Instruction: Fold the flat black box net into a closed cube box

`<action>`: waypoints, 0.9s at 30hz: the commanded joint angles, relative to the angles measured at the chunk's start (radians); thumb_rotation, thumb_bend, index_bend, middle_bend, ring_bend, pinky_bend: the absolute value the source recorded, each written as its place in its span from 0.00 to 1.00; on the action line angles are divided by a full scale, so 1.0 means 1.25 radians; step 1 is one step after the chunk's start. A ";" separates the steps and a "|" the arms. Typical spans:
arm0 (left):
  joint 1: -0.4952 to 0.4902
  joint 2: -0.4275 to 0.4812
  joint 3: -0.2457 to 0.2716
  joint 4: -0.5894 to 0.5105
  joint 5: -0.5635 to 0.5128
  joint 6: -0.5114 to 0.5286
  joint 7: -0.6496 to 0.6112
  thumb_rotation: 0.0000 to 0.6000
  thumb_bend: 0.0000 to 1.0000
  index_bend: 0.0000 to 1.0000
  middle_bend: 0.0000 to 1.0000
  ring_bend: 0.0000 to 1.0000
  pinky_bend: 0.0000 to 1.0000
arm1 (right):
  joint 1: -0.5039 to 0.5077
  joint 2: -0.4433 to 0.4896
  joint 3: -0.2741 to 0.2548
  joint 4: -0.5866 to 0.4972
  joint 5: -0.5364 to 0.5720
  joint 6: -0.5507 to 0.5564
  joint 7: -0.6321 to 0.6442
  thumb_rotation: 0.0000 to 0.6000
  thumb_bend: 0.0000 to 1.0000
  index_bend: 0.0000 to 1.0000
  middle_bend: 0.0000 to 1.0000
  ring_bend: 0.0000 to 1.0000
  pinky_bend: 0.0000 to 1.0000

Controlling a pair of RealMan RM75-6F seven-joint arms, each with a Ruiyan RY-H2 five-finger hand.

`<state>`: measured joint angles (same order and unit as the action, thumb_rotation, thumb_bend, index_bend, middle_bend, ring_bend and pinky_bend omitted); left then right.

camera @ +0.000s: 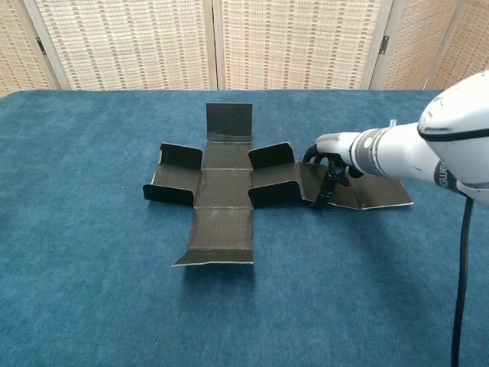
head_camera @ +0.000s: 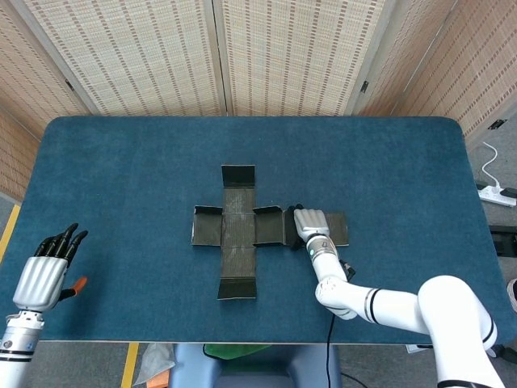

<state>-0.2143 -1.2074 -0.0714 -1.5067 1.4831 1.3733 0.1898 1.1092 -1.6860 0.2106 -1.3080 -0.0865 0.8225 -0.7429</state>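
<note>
The flat black box net [head_camera: 237,230] [camera: 221,191] lies as a cross in the middle of the blue table, several of its small flaps standing up. My right hand [head_camera: 308,225] [camera: 334,157] rests on the net's long right arm, fingers curled down onto the cardboard just right of the raised side flaps, closing to grip it. My left hand [head_camera: 47,271] hovers open at the table's front left corner, far from the net, fingers spread; the chest view does not show it.
The blue felt table [head_camera: 121,186] stretches wide around the net. Woven screens [head_camera: 266,56] stand behind it. A power strip [head_camera: 497,194] lies on the floor at the right.
</note>
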 commanded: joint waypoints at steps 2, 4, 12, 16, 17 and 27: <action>-0.044 -0.027 -0.018 0.039 0.013 -0.036 -0.024 1.00 0.22 0.25 0.19 0.38 0.38 | -0.027 0.007 0.015 -0.037 -0.076 0.018 0.059 1.00 0.22 0.49 0.35 0.79 1.00; -0.077 -0.049 -0.028 0.069 0.015 -0.068 -0.040 1.00 0.22 0.28 0.23 0.52 0.56 | -0.040 0.011 0.017 -0.056 -0.118 0.020 0.087 1.00 0.22 0.49 0.36 0.79 1.00; -0.207 -0.175 -0.065 0.213 0.010 -0.184 -0.061 1.00 0.24 0.26 0.25 0.70 0.80 | -0.063 -0.011 -0.011 -0.080 -0.274 0.089 0.111 1.00 0.22 0.49 0.37 0.79 1.00; -0.247 -0.232 -0.069 0.269 -0.007 -0.228 -0.040 1.00 0.23 0.18 0.22 0.71 0.81 | -0.074 -0.032 -0.026 -0.086 -0.341 0.147 0.104 1.00 0.22 0.49 0.37 0.79 1.00; -0.254 -0.245 -0.070 0.282 -0.012 -0.234 -0.034 1.00 0.23 0.15 0.20 0.71 0.82 | -0.077 -0.035 -0.028 -0.089 -0.351 0.155 0.103 1.00 0.22 0.49 0.37 0.79 1.00; -0.305 -0.370 -0.077 0.413 -0.079 -0.305 0.011 1.00 0.21 0.00 0.00 0.61 0.80 | -0.111 -0.053 -0.044 -0.106 -0.444 0.217 0.089 1.00 0.22 0.49 0.37 0.79 1.00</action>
<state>-0.5844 -1.6521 -0.1648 -1.0060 1.3961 1.0032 0.2057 0.9765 -1.7489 0.1584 -1.4376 -0.6301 1.0862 -0.6288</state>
